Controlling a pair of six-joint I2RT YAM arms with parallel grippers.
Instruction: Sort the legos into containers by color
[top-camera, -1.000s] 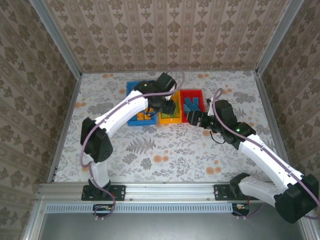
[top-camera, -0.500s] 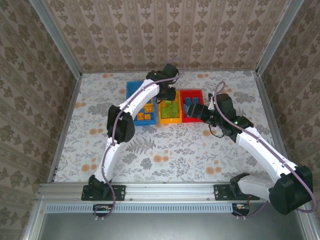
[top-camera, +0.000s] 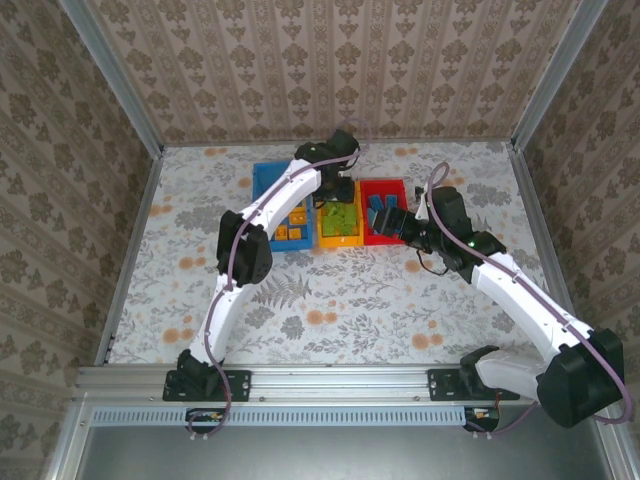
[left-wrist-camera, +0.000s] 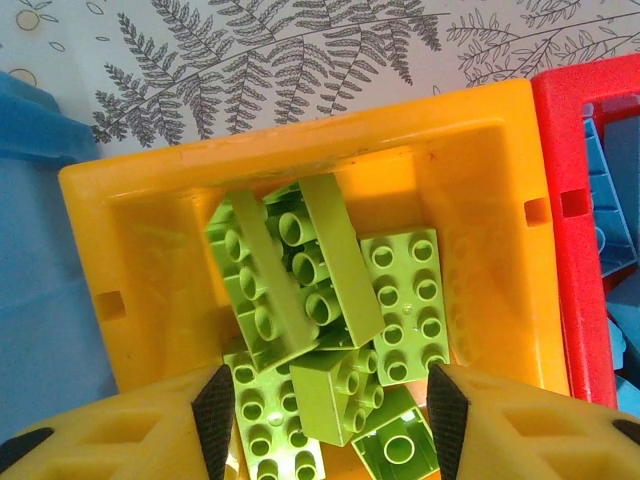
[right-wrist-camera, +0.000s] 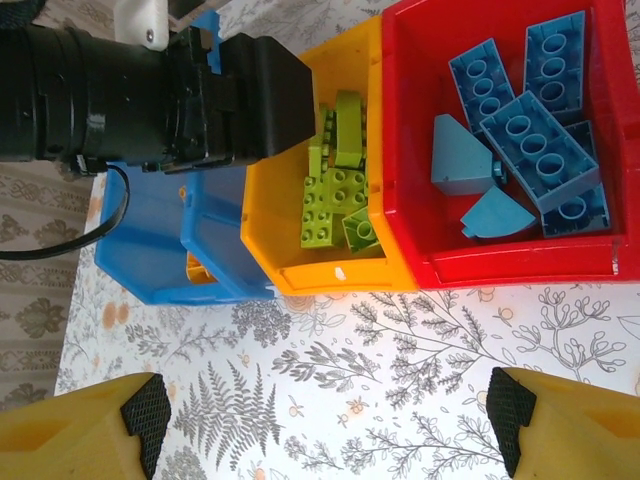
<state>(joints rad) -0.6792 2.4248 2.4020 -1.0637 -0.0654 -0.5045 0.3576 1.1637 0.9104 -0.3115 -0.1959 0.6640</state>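
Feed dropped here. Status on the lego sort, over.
Left gripper open over yellow bin, green legos inside. Right gripper open, empty, near red bin of blue legos. Left arm crosses blue bin.

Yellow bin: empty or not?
Not empty. A loose pile of green bricks lies inside the yellow bin, with bare floor beside them.

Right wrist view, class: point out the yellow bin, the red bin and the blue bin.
yellow bin (right-wrist-camera: 310, 278), right wrist view, on the wall nearest the camera.
red bin (right-wrist-camera: 520, 265), right wrist view, on the wall nearest the camera.
blue bin (right-wrist-camera: 150, 235), right wrist view, on its bare side.
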